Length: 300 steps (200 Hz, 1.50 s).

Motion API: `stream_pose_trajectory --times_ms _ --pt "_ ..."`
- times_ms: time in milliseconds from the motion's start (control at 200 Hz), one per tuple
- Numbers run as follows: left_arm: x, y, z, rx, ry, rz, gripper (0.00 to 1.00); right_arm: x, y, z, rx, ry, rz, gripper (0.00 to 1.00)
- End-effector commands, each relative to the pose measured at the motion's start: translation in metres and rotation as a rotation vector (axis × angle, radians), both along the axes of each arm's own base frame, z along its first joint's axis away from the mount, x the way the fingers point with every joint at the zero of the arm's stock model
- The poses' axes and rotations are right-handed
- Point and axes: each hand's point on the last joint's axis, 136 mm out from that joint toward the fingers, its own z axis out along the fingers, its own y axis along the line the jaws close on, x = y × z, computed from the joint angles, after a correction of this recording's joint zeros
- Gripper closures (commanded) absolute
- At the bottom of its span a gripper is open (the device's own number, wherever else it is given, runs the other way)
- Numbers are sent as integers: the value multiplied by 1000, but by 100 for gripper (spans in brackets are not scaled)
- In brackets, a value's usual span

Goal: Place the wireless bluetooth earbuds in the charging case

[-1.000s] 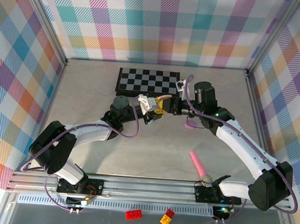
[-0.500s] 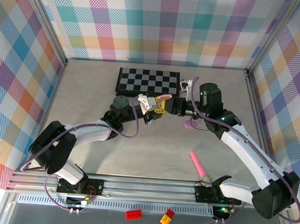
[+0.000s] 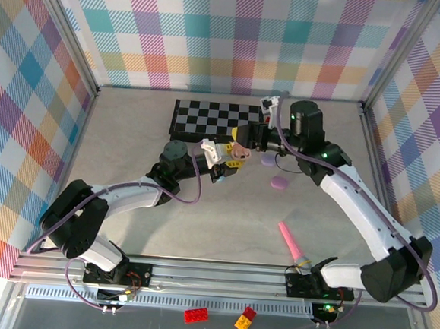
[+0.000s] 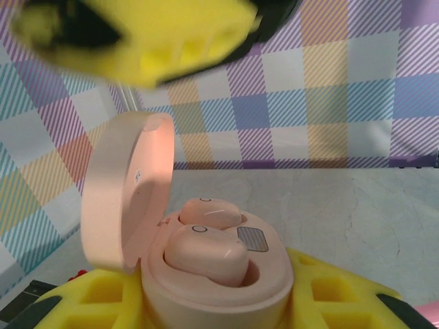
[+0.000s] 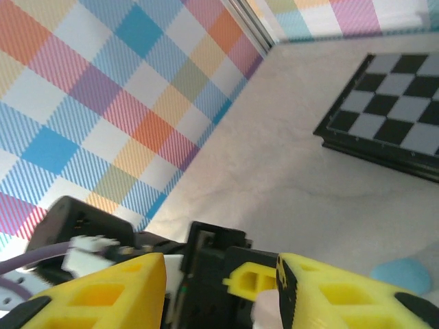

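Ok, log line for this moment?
left claw: holding pink case | lid: open | pink earbuds: two seated | right claw: open, beside case

Overhead rear view; two close wrist views

A black-and-white checkered board (image 3: 208, 119) lies at the grey table's (image 3: 130, 150) far edge; before its right end, two pink plastic earbuds (image 4: 206, 255) sit in a pink oval case (image 4: 219, 298).

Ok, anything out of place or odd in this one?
A red brick and an orange brick lie beyond the front rail, off the table. Otherwise nothing stands out: the left gripper holds the open pink charging case with both buds seated.
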Motion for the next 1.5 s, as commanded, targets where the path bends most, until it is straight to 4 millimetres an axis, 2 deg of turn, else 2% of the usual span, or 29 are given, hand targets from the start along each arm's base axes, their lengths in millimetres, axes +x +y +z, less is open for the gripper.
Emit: stream_pose_trajectory --times_ms 0,125,300,505,625,750,850,945,1080,1195,1270,1400,1495 --pt "-8 1 20 -45 -39 -13 65 2 -2 -8 -45 59 -6 54" --pt "-6 0 24 -74 -14 -9 65 -4 -3 -19 -53 96 4 53" --pt "-3 0 26 -88 14 0 65 -5 -16 -15 -32 73 -76 53" --pt "-9 1 45 -187 24 -34 65 -4 -35 -22 102 170 -130 40" --pt "-10 1 50 -223 25 -46 65 -11 -31 -32 160 229 -92 33" --pt "-10 0 54 -232 24 -56 65 -19 -16 -31 254 284 14 33" --pt "-11 -2 54 -230 23 -67 65 -20 -11 -29 292 306 53 37" --pt "-12 -1 54 -231 25 -67 65 -20 -10 -26 301 305 61 47" --pt "-12 -1 52 -227 30 -66 65 -19 -9 -27 316 314 64 66" --pt "-12 -1 49 -222 35 -65 63 -17 -9 -28 332 318 56 76" --pt "-13 -1 47 -209 40 -67 55 -14 -10 -30 346 324 41 79" --pt "-16 2 40 -189 62 -72 31 -9 -18 -35 348 325 -7 83" --pt "-17 7 30 -173 94 -58 20 -4 -27 -43 331 315 -52 85"
